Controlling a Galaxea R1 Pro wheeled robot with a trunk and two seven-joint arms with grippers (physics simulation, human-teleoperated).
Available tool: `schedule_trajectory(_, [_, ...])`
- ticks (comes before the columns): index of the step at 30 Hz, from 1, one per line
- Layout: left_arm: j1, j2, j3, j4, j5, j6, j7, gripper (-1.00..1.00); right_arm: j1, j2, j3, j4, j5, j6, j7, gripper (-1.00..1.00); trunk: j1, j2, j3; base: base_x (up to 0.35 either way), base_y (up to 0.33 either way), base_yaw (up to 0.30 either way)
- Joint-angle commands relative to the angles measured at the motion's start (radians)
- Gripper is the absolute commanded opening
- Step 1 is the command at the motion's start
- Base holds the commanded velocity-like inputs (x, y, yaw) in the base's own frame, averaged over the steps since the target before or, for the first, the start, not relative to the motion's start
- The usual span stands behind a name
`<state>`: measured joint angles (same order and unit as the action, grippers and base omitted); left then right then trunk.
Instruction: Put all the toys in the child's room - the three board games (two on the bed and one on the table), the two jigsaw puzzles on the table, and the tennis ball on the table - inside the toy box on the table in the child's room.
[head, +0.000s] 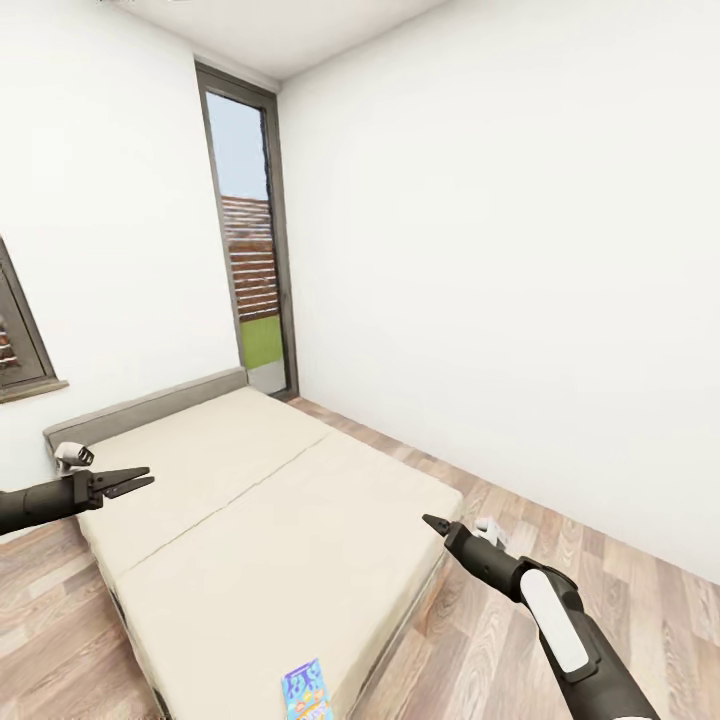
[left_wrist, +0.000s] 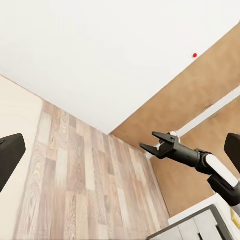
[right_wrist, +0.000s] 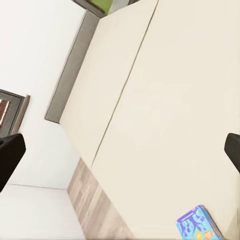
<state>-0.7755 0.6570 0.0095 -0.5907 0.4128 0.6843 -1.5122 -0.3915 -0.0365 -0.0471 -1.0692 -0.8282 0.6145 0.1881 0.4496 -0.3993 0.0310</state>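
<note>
One board game (head: 308, 692), a flat blue box with a colourful print, lies on the cream bed (head: 260, 500) at its near edge; the right wrist view shows it too (right_wrist: 197, 225). My left gripper (head: 143, 484) hovers open over the bed's left side, far from the box. My right gripper (head: 430, 521) is open and empty beside the bed's right corner, and appears in the left wrist view (left_wrist: 148, 140) with its fingers parted. The toy box and part of the table are in view at the lower right of the left wrist view.
A tall glass door (head: 250, 270) stands in the far corner and a dark-framed window (head: 20, 340) is on the left wall. Wooden floor (head: 560, 540) runs along the bed's right side up to a white wall. A grey toy box appears in the left wrist view.
</note>
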Motion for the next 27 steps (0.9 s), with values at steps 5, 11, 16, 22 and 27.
schedule_trajectory(5, [-0.001,0.000,0.000,0.000,0.000,0.011,-0.003,1.00,-0.001,0.000,-0.002,0.000,0.000,0.005,0.004,1.00,0.000,-0.001,0.000,0.041,-0.290,0.200])
schedule_trajectory(11, [-0.001,0.000,-0.001,0.000,0.000,0.011,-0.003,1.00,0.000,0.000,-0.002,0.000,0.000,0.005,0.004,1.00,0.000,-0.001,0.000,0.077,-0.279,0.200])
schedule_trajectory(16, [-0.001,0.000,0.000,0.000,0.000,0.011,-0.003,1.00,0.000,0.000,-0.002,0.000,0.000,0.005,0.004,1.00,0.000,-0.001,0.000,0.080,-0.278,0.200])
schedule_trajectory(22, [-0.001,0.000,0.000,0.000,-0.001,0.011,-0.003,1.00,0.000,0.000,-0.002,0.000,0.000,0.005,0.004,1.00,0.000,-0.001,0.000,0.073,-0.278,0.200])
schedule_trajectory(27, [-0.001,0.000,-0.001,0.000,-0.001,0.011,-0.003,1.00,0.000,0.000,-0.002,0.000,0.000,0.005,0.004,1.00,0.000,-0.001,0.000,0.017,-0.285,0.215])
